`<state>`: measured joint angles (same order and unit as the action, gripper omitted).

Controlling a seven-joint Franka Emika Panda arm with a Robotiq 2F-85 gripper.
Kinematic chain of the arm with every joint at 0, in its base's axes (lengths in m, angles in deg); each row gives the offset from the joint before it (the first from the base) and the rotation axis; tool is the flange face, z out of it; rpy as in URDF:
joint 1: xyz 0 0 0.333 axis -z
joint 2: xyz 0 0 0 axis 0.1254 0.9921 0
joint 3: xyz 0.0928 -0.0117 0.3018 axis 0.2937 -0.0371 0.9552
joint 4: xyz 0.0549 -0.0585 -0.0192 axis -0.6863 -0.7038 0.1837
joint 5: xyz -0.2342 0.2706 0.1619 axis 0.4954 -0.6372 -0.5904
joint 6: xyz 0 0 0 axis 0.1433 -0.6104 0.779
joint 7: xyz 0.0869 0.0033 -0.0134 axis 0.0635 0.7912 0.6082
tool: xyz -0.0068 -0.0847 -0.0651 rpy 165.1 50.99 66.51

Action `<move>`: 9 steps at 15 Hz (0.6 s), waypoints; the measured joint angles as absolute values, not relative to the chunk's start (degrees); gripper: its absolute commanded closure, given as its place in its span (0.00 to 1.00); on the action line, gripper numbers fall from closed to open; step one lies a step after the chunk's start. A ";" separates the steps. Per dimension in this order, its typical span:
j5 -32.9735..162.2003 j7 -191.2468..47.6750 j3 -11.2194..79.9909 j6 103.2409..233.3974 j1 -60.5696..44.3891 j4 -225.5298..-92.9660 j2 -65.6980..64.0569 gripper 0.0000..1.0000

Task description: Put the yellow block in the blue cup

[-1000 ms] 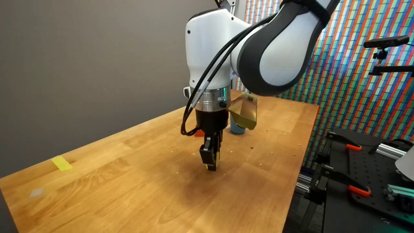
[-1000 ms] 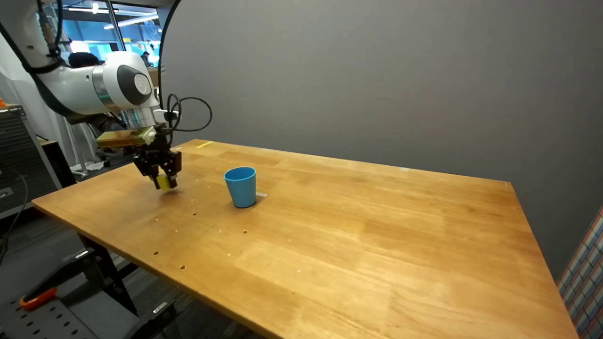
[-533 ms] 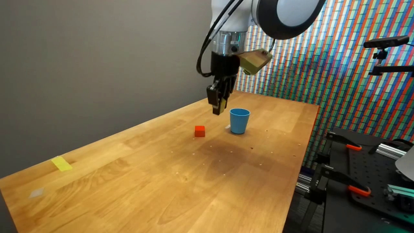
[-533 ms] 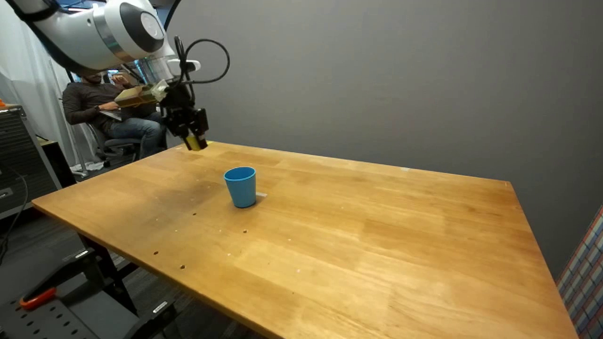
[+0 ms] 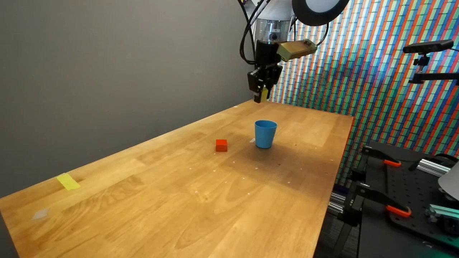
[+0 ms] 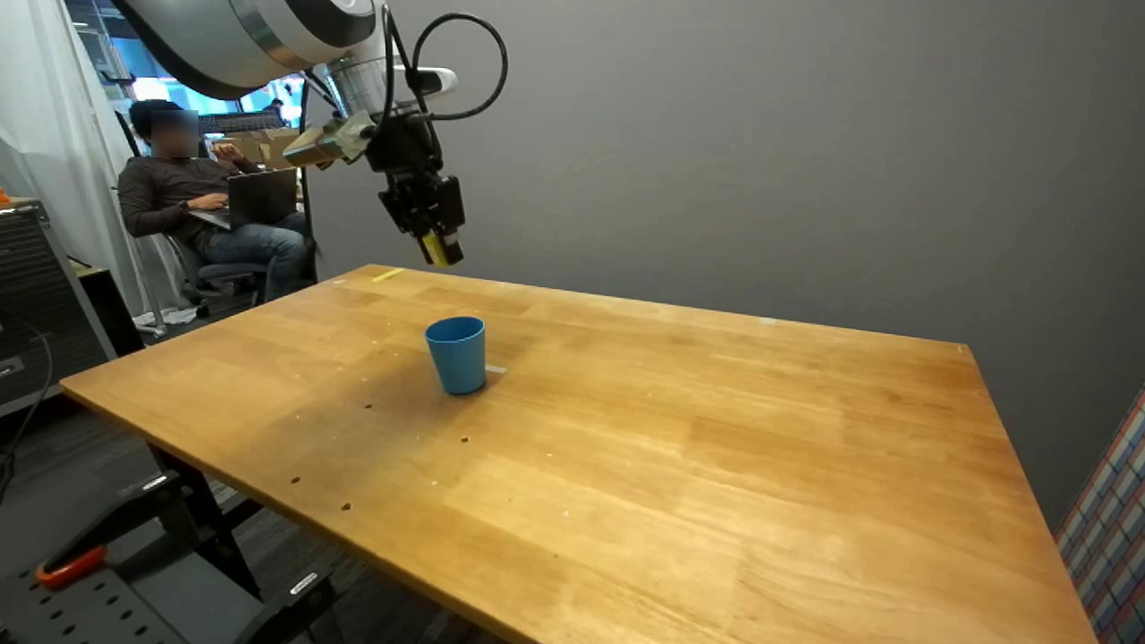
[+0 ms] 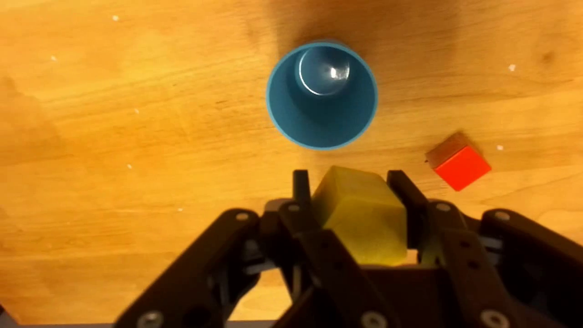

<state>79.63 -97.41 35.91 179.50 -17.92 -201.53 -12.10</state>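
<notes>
- Wrist view: the gripper (image 7: 350, 182) comes in from the bottom, its two fingers (image 7: 301, 187) narrowed onto the yellow block (image 7: 364, 223), which they hold from either side.
- Past the gripper in this view sits the blue cup (image 7: 321, 120), seen from above into its mouth, a bright glint on its floor; the yellow block is outside it.
- Also here, a red block (image 7: 462, 168) lies to the cup's right in the picture, apart from it.
- In an exterior view, the gripper hangs over the wooden table (image 5: 186, 200), holding the yellow block up off the wood, higher in the picture than the cup's rim. The blue cup stands upright, the red block near it.
- The same view has a flat yellow strip (image 5: 68, 181) by the table's edge and, off to the side, dark clamps (image 5: 381, 199) with orange pads (image 5: 398, 211), a camera (image 5: 428, 46) and a multicoloured patterned wall (image 5: 401, 118).
- In an exterior view, a seated person (image 6: 174, 188), face blurred, has a laptop (image 6: 262, 195); in front, the gripper grasps the yellow block above the table, the blue cup upright below.
- A pale label (image 6: 305, 584) on a clamp there is too small to read.
</notes>
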 measured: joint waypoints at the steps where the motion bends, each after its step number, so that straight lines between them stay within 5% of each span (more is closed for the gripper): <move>1: 78.96 -97.41 35.93 179.50 -17.06 -201.55 -11.68 0.76; 9: 70.49 -96.25 36.78 179.52 -15.09 -201.46 -6.10 0.76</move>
<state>70.49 -96.25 36.78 179.52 -15.09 -201.46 -6.10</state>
